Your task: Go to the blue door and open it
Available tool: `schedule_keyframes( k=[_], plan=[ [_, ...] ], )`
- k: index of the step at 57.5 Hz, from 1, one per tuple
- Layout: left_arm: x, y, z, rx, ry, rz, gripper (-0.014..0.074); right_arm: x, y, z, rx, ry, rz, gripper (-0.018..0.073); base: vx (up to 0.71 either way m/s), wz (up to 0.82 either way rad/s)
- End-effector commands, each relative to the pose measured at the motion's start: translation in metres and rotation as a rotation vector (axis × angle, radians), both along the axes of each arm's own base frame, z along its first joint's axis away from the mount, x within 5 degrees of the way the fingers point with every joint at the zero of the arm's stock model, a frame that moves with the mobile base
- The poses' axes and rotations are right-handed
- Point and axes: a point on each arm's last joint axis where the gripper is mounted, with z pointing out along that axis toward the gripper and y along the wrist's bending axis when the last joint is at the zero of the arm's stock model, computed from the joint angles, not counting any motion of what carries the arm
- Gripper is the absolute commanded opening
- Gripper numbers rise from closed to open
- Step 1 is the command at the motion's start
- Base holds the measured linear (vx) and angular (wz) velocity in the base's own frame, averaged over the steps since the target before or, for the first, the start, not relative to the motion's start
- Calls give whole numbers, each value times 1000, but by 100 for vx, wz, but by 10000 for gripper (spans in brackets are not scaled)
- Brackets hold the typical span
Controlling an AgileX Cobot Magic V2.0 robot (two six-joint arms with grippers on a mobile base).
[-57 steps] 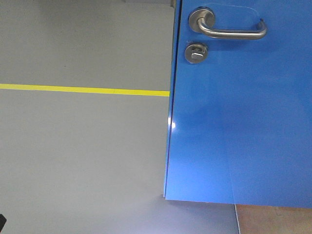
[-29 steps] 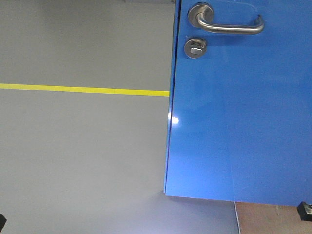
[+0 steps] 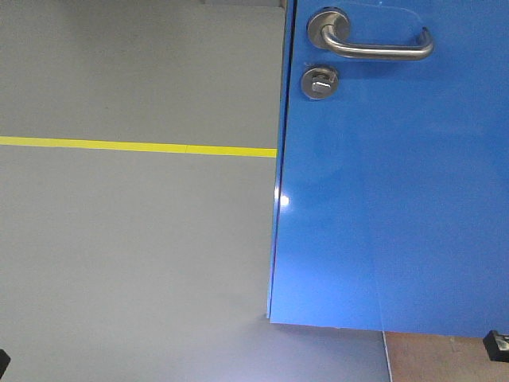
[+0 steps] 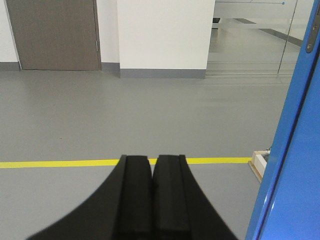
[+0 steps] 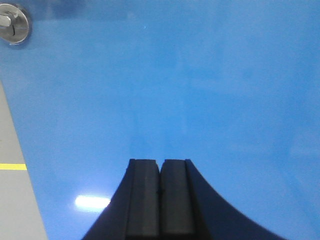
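The blue door (image 3: 398, 183) is seen at right, ajar, beside grey floor (image 3: 135, 239). Left gripper (image 4: 151, 167) and right gripper (image 5: 160, 170) are held with jaws pressed together, empty.

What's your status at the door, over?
Left gripper shut, empty, facing open floor. Right gripper shut, empty, facing the blue door. Lever handle untouched. Nothing seen blocking the door.
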Motion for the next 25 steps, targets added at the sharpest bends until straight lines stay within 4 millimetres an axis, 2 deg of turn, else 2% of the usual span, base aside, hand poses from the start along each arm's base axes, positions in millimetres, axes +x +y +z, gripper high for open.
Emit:
schedule_keyframes(
  k=[1, 25],
  plan=[
    [-1, 0, 17, -25, -123, -2, 73, 0, 0, 8, -12, -100, 5, -1, 0, 0],
    [-1, 0, 17, -25, -123, -2, 73, 0, 0, 8, -13, -100, 5, -1, 0, 0]
  ],
)
